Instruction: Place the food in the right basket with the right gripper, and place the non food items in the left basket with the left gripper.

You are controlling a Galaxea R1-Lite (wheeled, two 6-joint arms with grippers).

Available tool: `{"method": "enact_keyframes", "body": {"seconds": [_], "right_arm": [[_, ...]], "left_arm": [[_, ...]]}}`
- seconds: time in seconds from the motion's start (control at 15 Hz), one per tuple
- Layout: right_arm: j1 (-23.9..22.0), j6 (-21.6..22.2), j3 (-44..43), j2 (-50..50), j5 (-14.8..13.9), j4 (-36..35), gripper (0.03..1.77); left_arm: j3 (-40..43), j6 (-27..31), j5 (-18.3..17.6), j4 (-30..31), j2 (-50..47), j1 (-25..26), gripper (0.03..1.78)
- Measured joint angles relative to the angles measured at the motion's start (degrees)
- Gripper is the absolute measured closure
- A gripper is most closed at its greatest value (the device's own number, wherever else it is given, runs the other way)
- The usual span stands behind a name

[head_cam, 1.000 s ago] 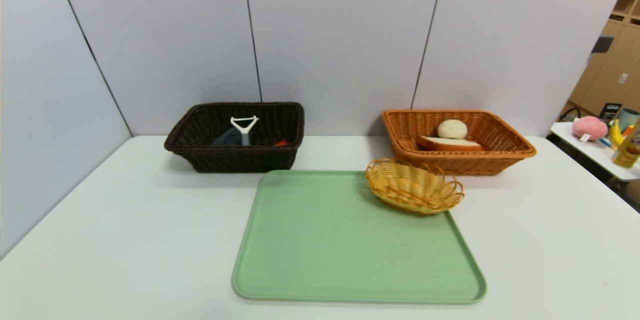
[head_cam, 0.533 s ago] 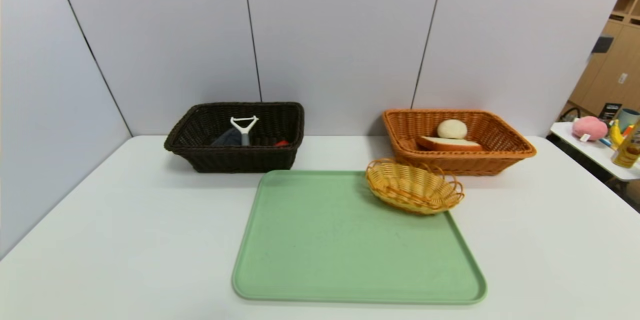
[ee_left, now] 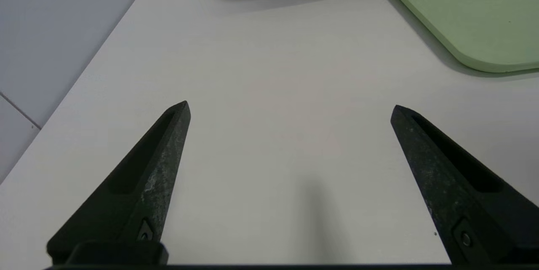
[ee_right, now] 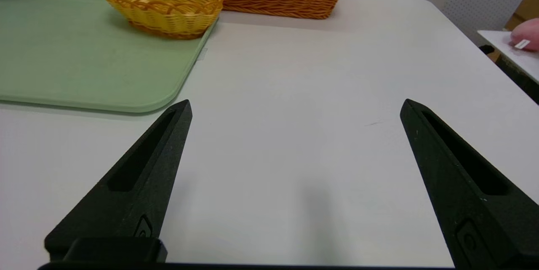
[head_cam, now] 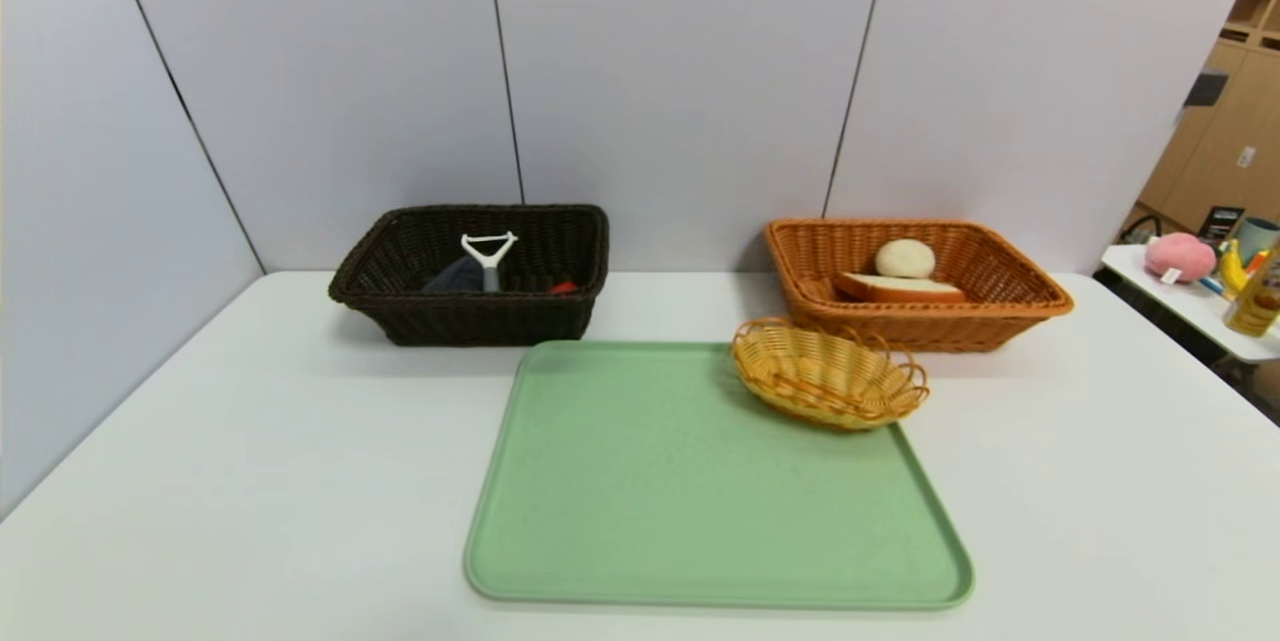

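The dark brown left basket (head_cam: pixel 470 321) stands at the back left and holds a white-headed peeler (head_cam: pixel 488 251), a dark grey cloth (head_cam: pixel 455 276) and a small red round thing (head_cam: pixel 564 288). The orange-brown right basket (head_cam: pixel 915 329) at the back right holds a bread slice (head_cam: pixel 895 288) and a pale bun (head_cam: pixel 904 258). Neither arm shows in the head view. My left gripper (ee_left: pixel 290 108) hangs open over bare table near the front left. My right gripper (ee_right: pixel 297 103) hangs open over bare table at the front right. Nothing lies between the fingers of either.
A green tray (head_cam: pixel 700 481) lies in the middle of the white table (head_cam: pixel 250 471), with a small yellow oval basket (head_cam: pixel 828 376) on its far right corner. Wall panels close off the back and left. A side table with clutter (head_cam: pixel 1215 286) stands at the right.
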State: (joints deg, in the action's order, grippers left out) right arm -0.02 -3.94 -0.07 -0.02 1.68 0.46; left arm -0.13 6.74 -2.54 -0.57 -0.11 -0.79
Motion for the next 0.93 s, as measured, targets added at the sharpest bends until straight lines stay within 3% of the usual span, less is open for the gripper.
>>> {"method": "enact_keyframes", "body": {"seconds": [0.93], "right_arm": [[0.0,1.8,0.1,0.0,-1.7,0.1,0.09]], "left_arm": [[0.1,-0.8,0.3,-0.2,0.0,0.0,0.12]]}}
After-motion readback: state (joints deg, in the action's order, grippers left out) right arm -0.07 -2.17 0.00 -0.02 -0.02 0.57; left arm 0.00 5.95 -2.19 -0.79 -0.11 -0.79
